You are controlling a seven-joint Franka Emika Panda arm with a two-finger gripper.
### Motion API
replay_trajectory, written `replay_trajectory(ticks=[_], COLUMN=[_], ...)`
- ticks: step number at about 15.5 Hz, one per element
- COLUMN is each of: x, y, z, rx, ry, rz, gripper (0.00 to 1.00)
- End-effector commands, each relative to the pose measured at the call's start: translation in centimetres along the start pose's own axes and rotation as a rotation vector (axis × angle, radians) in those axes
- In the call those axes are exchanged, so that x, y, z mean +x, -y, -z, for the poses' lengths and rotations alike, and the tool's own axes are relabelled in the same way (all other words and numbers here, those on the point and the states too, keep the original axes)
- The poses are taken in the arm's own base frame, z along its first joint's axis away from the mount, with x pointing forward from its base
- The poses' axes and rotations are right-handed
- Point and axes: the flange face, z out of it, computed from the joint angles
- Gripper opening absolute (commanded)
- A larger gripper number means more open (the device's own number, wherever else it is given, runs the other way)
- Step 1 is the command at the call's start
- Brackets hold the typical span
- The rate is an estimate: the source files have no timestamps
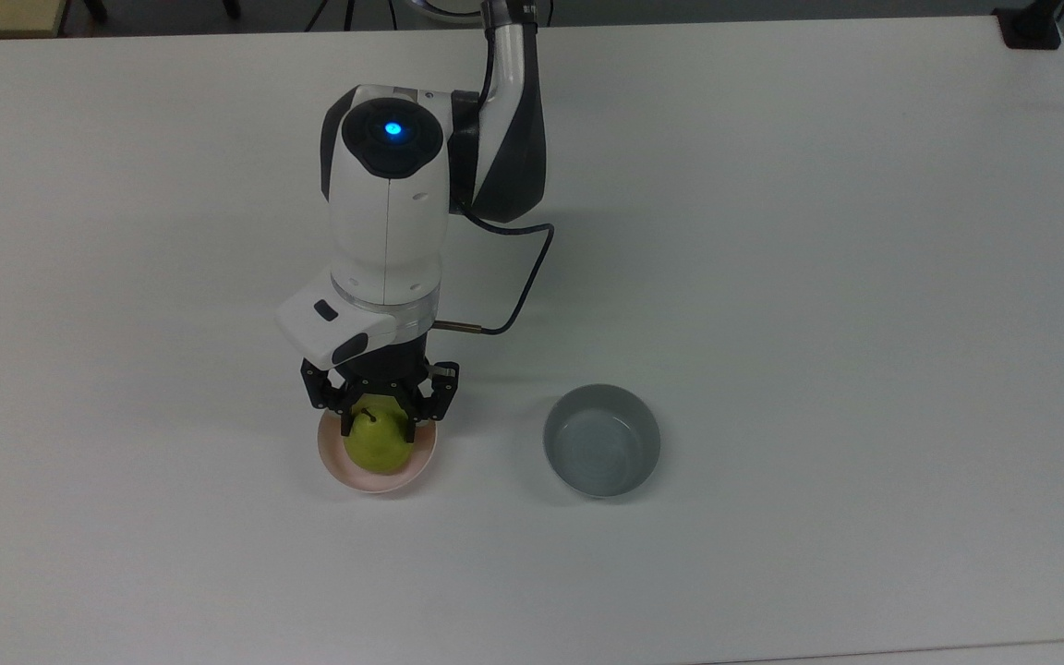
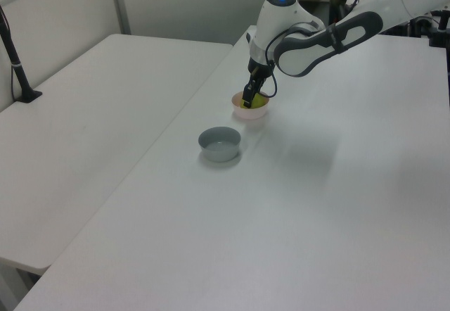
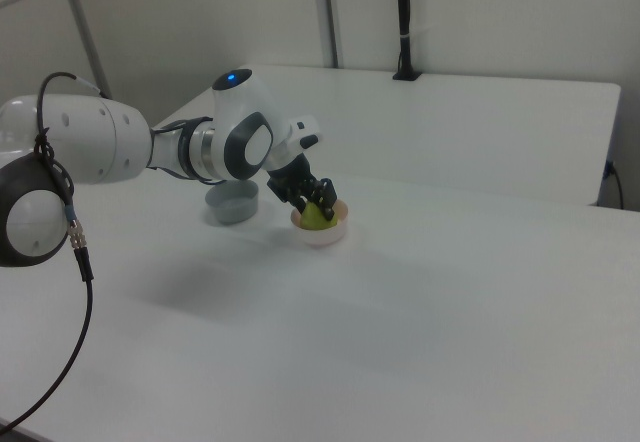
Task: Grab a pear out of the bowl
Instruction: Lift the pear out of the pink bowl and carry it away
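Resting in the pink bowl (image 1: 333,466), the pear (image 1: 378,446) lies on the white table (image 1: 772,277) at the top view's lower left of centre, its dark stem toward the arm. The gripper (image 1: 378,427) is lowered over the bowl's near-arm rim. Its two black fingers (image 1: 344,420) straddle the stem end of the pear, one on each side, and appear to be against the fruit. Whether they are pressing it firmly cannot be told. The pear's lower half is seated inside the bowl.

The left view shows the gripper (image 2: 248,100) reaching down at a slant into the bowl (image 2: 251,112), with a sliver of pear (image 2: 257,100) visible beside the fingers. The right view shows the gripper (image 3: 316,200) over the pear (image 3: 317,216), which sits within the bowl (image 3: 322,234).

A grey bowl (image 1: 601,441) stands apart from the pink one, to the top view's right, upright with nothing in it. In the left view the grey bowl (image 2: 219,144) is nearer the camera than the pink one. In the right view it (image 3: 232,203) stands behind the arm's wrist.

A black cable (image 1: 523,277) loops from the arm (image 1: 389,194) to the wrist. A blue light (image 1: 392,129) is lit on the arm's housing.
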Motion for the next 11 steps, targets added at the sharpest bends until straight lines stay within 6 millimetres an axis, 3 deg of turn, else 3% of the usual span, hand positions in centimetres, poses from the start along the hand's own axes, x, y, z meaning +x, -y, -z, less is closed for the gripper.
replay_trajectory(ticks=[1, 4, 6, 11], x=[-0.5, -0.5, -0.4, 1.0], y=[0.8, 0.9, 0.8, -0.2], z=[-0.8, -0.8, -0.3, 4.5], rx=[-0.006, -0.003, 0.001, 0.014], ry=[-0.004, -0.004, -0.008, -0.071], rz=[0.043, 0.041, 0.035, 0.007], gripper=[0.37, 0.18, 0.16, 0.16])
